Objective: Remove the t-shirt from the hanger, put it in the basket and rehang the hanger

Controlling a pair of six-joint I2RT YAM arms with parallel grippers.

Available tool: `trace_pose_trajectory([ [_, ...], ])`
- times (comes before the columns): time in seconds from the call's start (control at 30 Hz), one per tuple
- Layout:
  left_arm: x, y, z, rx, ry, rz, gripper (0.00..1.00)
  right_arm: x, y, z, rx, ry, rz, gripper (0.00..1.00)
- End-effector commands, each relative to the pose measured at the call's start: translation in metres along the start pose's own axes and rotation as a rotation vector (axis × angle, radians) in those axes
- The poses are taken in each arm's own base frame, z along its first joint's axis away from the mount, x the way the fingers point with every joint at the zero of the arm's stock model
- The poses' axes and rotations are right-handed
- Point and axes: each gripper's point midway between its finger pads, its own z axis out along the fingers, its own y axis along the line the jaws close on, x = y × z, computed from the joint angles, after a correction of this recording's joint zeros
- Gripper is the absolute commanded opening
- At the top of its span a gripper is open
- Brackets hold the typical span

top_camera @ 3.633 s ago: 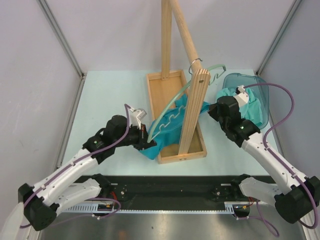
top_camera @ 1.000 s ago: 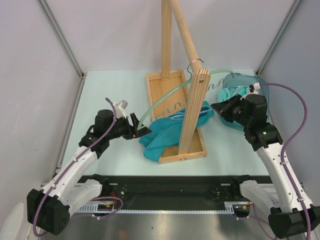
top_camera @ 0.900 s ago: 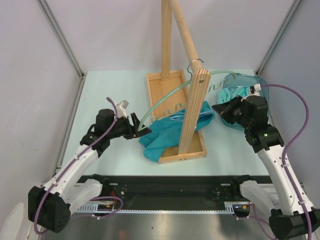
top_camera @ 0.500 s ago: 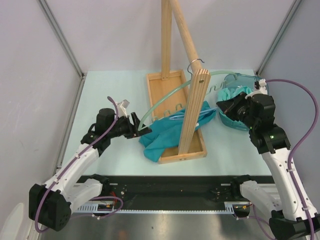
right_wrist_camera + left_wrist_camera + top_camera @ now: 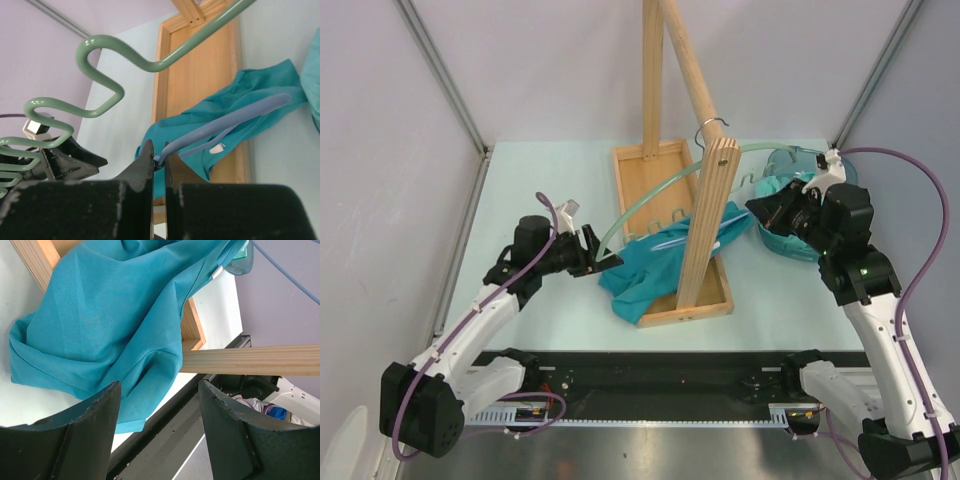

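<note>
On the table (image 5: 540, 190), the wooden tray (image 5: 665, 165) holds the heaped shirt (image 5: 655, 268), which spills over its left edge, apparently clear of the hanger (image 5: 200, 35). The blue bin (image 5: 785, 245) holds teal cloth. The right wrist view shows the right gripper (image 5: 159, 162) pinching the collar (image 5: 235, 118) (jaws nearly together). The left gripper (image 5: 160, 387) gapes empty beside the shirt.

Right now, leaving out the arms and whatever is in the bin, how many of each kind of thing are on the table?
Wooden rack: 1
Green hanger: 1
Teal t-shirt: 1
Clear bin: 1
Total: 4
</note>
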Motion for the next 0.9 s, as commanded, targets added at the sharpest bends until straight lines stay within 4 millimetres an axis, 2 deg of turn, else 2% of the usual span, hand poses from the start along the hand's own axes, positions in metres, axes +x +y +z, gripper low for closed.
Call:
trace_pose_trajectory([
  [0.0,-0.011,-0.01,-0.004,0.032,-0.019,0.036,0.68,0.0,0.036,-0.027,-0.157,0.03,-0.023,0.0],
  [0.07,-0.011,-0.011,-0.004,0.036,-0.019,0.044,0.68,0.01,0.041,-0.038,-0.209,0.058,-0.037,0.0],
  [0.1,-0.009,-0.009,-0.004,0.032,-0.016,0.041,0.68,0.016,0.036,-0.041,-0.189,0.073,-0.034,0.0],
  [0.2,-0.007,-0.005,-0.002,0.028,-0.013,0.031,0.68,0.015,0.018,-0.048,-0.104,0.042,-0.012,0.0],
  [0.37,-0.009,-0.009,-0.001,0.044,-0.015,0.031,0.68,0.017,0.026,-0.048,-0.143,0.065,-0.001,0.0],
  [0.4,-0.009,-0.01,-0.003,0.041,-0.017,0.032,0.68,0.018,0.02,-0.043,-0.118,0.071,-0.02,0.0],
  [0.47,-0.011,-0.01,-0.003,0.034,-0.023,0.04,0.68,0.01,0.017,-0.039,-0.09,0.058,-0.046,0.0],
  [0.57,-0.014,-0.01,-0.006,0.026,-0.027,0.051,0.68,-0.001,-0.001,-0.027,0.016,0.039,-0.096,0.0],
  [0.63,-0.017,-0.006,-0.008,-0.001,-0.027,0.06,0.7,-0.007,-0.02,-0.016,0.12,0.035,-0.117,0.0],
  [0.73,-0.03,-0.009,-0.016,-0.027,-0.047,0.085,0.76,-0.019,-0.035,-0.013,0.241,0.027,-0.159,0.0],
  [0.8,-0.04,-0.015,-0.02,-0.028,-0.067,0.095,0.78,-0.035,-0.048,-0.02,0.35,-0.029,-0.178,0.0],
  [0.87,-0.048,-0.023,-0.02,-0.001,-0.086,0.102,0.79,-0.042,-0.054,-0.023,0.396,-0.062,-0.186,0.0],
])
